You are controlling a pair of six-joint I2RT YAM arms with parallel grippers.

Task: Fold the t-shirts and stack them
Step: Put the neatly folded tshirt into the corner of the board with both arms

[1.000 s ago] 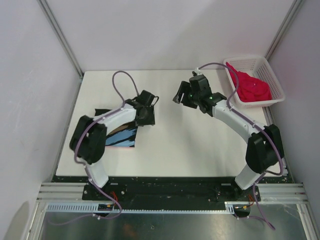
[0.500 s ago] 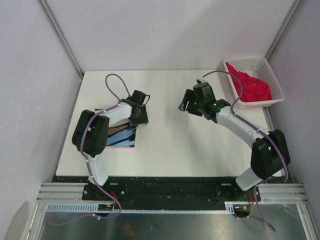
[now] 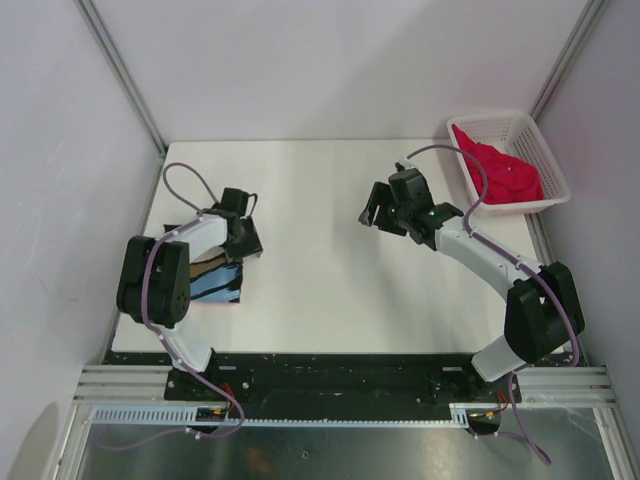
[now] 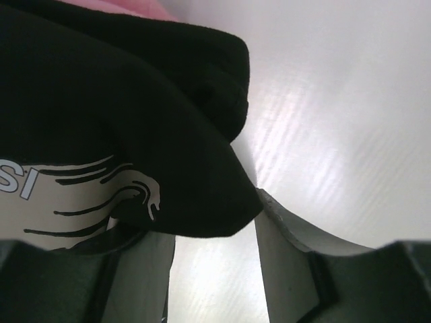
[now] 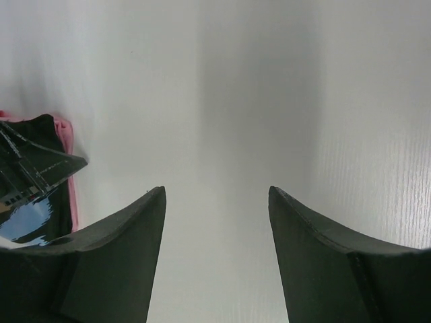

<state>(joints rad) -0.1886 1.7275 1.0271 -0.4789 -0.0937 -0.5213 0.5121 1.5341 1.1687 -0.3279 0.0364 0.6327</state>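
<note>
A folded black t-shirt (image 3: 215,283) with a pale bluish print lies at the table's left, on top of a light pink t-shirt (image 4: 138,5) whose edge shows beneath it. My left gripper (image 3: 240,238) is at the stack's right edge, its jaws part open against the thick black fold (image 4: 168,134), with table showing behind the fingertips (image 4: 269,222). A crimson-red t-shirt (image 3: 505,175) sits crumpled in the white basket (image 3: 553,170) at the back right. My right gripper (image 3: 375,210) hovers open over bare table near the middle, nothing between its fingers (image 5: 121,235); the stack (image 5: 34,175) shows at its view's left edge.
The white table (image 3: 320,290) has metal frame posts at its back corners and grey walls around it. The basket stands against the right wall. Both arm bases sit at the near edge.
My left gripper has moved left across the table, and the black and pink stack has shifted left with it. The right gripper drew slightly right and lower, then stayed.
</note>
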